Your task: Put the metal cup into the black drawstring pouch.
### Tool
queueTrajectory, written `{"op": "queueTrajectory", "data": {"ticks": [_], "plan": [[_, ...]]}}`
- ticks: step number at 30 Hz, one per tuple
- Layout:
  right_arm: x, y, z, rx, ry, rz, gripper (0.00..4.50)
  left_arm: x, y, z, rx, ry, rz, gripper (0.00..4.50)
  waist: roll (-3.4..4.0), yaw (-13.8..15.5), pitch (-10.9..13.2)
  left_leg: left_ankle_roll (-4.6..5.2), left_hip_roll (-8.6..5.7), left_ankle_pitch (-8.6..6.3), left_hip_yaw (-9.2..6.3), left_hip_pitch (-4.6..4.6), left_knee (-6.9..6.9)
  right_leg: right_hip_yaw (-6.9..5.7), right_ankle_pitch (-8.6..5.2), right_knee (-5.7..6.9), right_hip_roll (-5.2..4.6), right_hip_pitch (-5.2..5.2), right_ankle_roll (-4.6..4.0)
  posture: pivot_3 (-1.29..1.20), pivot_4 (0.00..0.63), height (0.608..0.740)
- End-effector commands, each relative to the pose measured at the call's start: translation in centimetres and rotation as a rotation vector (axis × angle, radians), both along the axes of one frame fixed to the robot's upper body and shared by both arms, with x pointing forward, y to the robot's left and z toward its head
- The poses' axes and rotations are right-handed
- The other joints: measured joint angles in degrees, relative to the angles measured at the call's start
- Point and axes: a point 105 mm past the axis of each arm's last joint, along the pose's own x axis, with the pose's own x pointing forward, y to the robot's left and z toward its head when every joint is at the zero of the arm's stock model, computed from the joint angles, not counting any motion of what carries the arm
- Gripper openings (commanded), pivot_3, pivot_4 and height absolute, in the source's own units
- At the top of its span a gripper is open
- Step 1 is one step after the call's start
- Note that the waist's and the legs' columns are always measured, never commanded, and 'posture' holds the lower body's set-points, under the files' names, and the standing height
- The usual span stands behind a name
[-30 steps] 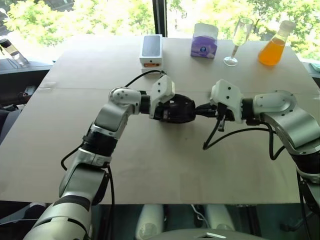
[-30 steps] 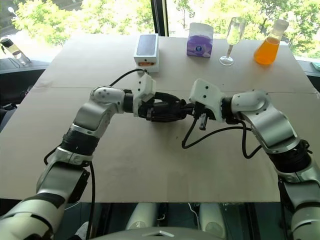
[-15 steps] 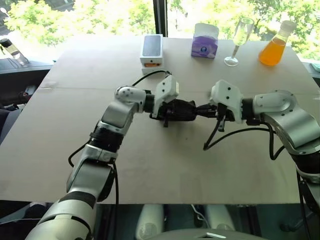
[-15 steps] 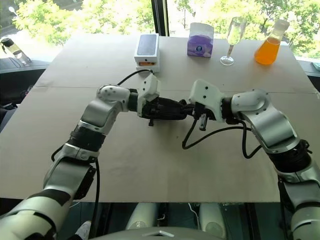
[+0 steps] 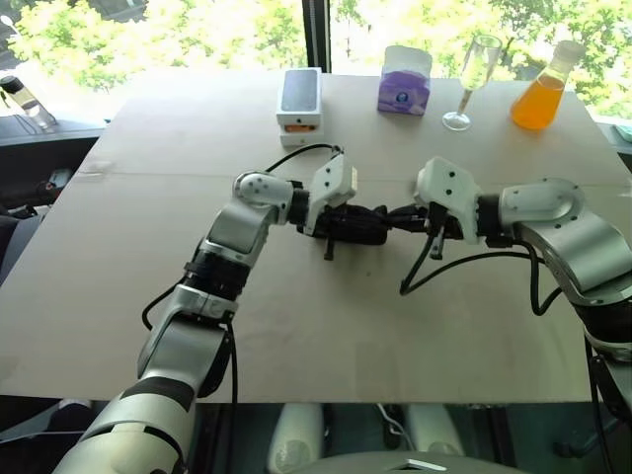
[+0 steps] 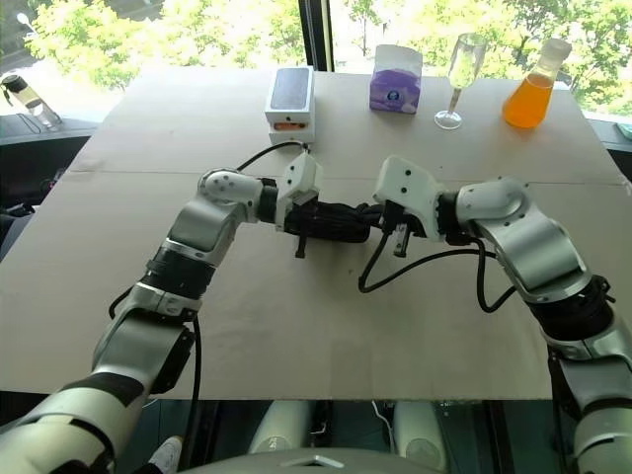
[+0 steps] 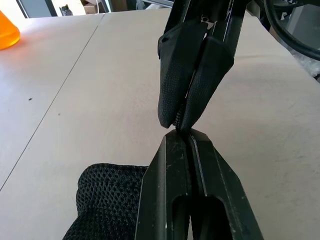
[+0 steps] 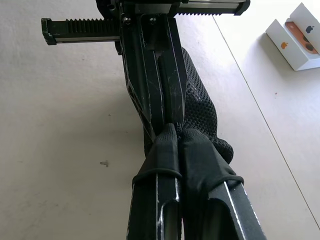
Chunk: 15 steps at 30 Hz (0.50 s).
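Observation:
The black drawstring pouch [image 5: 352,227], soft black mesh, is held above the table between my two grippers. My left gripper [image 5: 380,216] points to the right with its fingers [image 7: 170,165] pressed together on the pouch's fabric [image 7: 107,200]. My right gripper [image 5: 403,214] meets it tip to tip, shut on the pouch's edge [image 8: 202,115], with black fabric covers on its fingertips [image 8: 165,160]. The end [image 5: 329,253] of my left gripper's jaw rail sticks out below the pouch. The metal cup is out of view.
Along the far edge of the table [image 5: 118,247] stand a white phone box [image 5: 299,99], a purple tissue pack [image 5: 404,81], a clear stemmed glass [image 5: 472,79] and a flask of orange liquid [image 5: 540,94]. A black cable [image 5: 434,267] loops under my right wrist.
My left gripper's fingers, open around the pouch a second ago, have closed on it. The pouch looks squeezed narrower and the end of the gripper's jaw rail now sticks out below. The right arm has kept still.

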Motion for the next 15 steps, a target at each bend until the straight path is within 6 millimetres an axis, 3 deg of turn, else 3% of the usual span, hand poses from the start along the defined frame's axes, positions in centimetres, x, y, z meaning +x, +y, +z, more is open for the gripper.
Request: {"op": "queueTrajectory", "data": {"ticks": [1, 3, 15], "plan": [[-0.46, 0.47, 1.31, 0.02, -0.059, 0.028, 0.0, -0.28, -0.59, 1.35, -0.018, -0.058, -0.027, 1.16, 0.0, 0.0, 0.0, 0.0, 0.0, 0.0, 0.0, 0.0, 0.0, 0.0, 0.0, 0.0, 0.0, 0.0, 0.0, 0.0, 0.15, 0.737], [-0.46, 0.49, 1.31, 0.021, -0.06, 0.029, 0.0, -0.24, -0.62, 1.28, -0.012, -0.059, -0.027, 2.07, 0.0, 0.01, 0.0, 0.0, 0.0, 0.0, 0.0, 0.0, 0.0, 0.0, 0.0, 0.0, 0.0, 0.0, 0.0, 0.0, 0.15, 0.737], [-0.53, 0.54, 1.42, 0.027, -0.064, 0.03, 0.0, -0.42, -1.32, 1.12, -0.002, -0.078, -0.068, 2.07, 0.0, 0.0, 0.0, 0.0, 0.0, 0.0, 0.0, 0.0, 0.0, 0.0, 0.0, 0.0, 0.0, 0.0, 0.0, 0.0, 0.15, 0.737]]}}
